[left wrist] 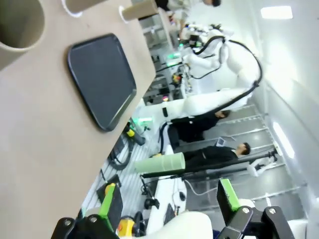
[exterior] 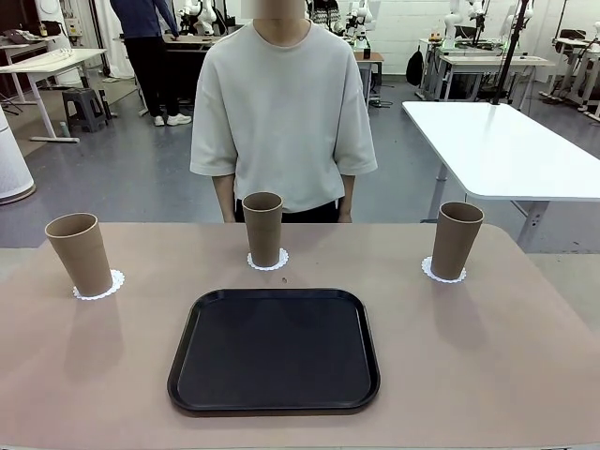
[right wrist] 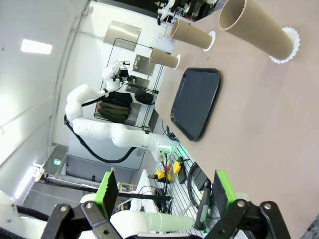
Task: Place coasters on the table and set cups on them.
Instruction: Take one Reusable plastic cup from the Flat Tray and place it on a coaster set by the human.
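Beige table [exterior: 525, 375] fills my front view, with a lab of white tables and other rigs behind it. Nearest me, by the near edge and about centred, lies a black tray [exterior: 274, 349] with nothing on it. Beyond it stand three cups, each upright on its own coaster: the left cup [exterior: 81, 253] on a coaster [exterior: 112, 285] near the left edge, the middle cup [exterior: 263, 228] on a coaster [exterior: 279, 262] just past the tray, the right cup [exterior: 456, 239] on a coaster [exterior: 433, 273] toward the right edge. A person [exterior: 281, 112] stands at the far edge, arms down. My left gripper [left wrist: 169, 204] and right gripper [right wrist: 164, 191] are both spread wide and hold nothing, raised clear of the table. I judge the task finished: all coasters laid, all cups set, nothing left for me.
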Tool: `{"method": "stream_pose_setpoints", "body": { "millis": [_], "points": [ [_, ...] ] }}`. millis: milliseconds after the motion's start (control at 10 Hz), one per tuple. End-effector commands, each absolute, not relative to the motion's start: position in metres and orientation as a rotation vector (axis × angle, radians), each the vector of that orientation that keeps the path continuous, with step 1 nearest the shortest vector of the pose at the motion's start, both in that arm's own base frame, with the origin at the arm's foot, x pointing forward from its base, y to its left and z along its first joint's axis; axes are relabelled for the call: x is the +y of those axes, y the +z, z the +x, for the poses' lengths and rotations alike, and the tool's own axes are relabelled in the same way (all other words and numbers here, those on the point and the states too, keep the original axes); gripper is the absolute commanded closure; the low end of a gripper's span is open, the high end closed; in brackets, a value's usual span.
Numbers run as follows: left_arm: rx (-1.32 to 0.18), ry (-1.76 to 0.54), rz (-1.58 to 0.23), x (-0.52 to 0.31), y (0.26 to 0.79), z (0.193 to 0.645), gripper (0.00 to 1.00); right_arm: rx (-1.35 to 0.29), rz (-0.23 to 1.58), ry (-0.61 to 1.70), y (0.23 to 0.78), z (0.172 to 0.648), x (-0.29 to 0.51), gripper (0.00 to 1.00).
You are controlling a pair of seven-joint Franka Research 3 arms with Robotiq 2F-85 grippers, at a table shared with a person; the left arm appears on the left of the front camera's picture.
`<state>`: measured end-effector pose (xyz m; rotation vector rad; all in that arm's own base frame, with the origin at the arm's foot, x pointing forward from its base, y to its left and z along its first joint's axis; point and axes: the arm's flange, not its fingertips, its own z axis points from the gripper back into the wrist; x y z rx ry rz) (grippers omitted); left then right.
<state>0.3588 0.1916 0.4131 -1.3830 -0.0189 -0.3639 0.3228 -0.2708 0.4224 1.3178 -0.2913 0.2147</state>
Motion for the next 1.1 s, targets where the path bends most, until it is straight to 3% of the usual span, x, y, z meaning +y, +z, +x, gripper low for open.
{"method": "stream_pose_setpoints", "body": {
  "millis": [0,700,1000],
  "points": [
    [-0.027,-0.343,-1.418,0.233,0.417,0.374,0.0,-0.281,1.319,0.201,0.425,0.323,-0.27,0.0],
    [-0.239,-0.128,-1.397,0.288,0.421,0.334,0.0,-0.281,1.319,0.201,0.425,0.323,-0.27,0.0],
    [-0.221,-0.16,-1.401,0.296,0.415,0.328,0.0,-0.281,1.319,0.201,0.425,0.323,-0.27,0.0]
  ]
}}
